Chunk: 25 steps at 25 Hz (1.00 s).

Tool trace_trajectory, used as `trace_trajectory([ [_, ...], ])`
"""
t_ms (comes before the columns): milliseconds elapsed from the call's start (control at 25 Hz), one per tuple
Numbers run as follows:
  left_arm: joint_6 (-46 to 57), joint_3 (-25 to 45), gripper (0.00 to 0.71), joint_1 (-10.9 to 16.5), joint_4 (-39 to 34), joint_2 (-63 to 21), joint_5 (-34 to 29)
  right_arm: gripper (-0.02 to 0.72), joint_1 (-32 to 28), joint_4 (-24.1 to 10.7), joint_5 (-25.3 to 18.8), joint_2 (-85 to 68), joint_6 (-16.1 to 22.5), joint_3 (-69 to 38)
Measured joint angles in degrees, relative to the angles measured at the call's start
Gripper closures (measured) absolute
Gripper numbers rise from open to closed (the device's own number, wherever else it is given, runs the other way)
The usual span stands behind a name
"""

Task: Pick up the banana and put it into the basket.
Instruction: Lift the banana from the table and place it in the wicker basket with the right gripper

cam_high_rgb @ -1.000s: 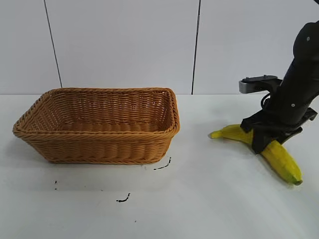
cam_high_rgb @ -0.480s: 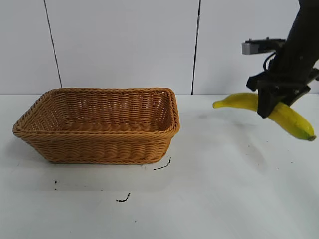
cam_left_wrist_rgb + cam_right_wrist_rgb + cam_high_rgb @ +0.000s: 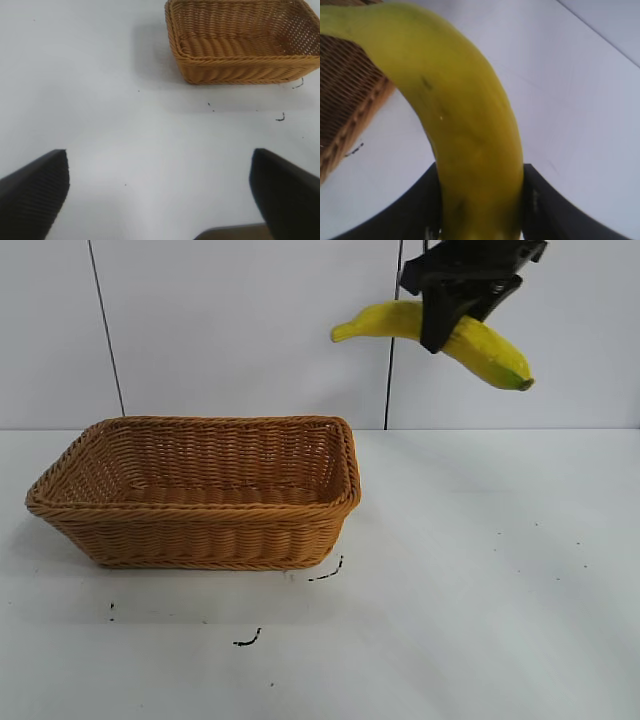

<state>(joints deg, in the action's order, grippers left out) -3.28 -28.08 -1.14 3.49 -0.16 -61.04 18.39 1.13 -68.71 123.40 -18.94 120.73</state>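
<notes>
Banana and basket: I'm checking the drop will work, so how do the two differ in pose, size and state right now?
The banana hangs in the air, clamped in the right hand, up beside the basket's right end; the basket rests on the table. The banana is shorter than the basket. The banana is smooth, curved and yellow; the basket is woven, rectangular and tan-orange, and nothing shows inside it. The left hand is open over bare table.

My exterior cam sits above the table, looking down across it, facing the arms and the back wall. Left wrist cam looks down over the table from fairly far off — it shares the basket with the exterior shot. Right wrist cam is jammed right up against the banana, basket edge off to one side.
</notes>
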Motion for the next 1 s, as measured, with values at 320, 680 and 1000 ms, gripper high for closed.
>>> trace_trajectory([
  [320,0.0,0.0,0.015,0.0,0.0,0.0,0.0,0.386,9.7,-0.4,0.9,8.5,-6.6,12.8],
  [680,0.0,0.0,0.015,0.0,0.0,0.0,0.0,0.386,19.4,-0.4,12.7,14.2,-16.4,13.1],
  [1000,0.0,0.0,0.015,0.0,0.0,0.0,0.0,0.386,19.6,-1.8,18.4,21.6,-16.6,13.1],
])
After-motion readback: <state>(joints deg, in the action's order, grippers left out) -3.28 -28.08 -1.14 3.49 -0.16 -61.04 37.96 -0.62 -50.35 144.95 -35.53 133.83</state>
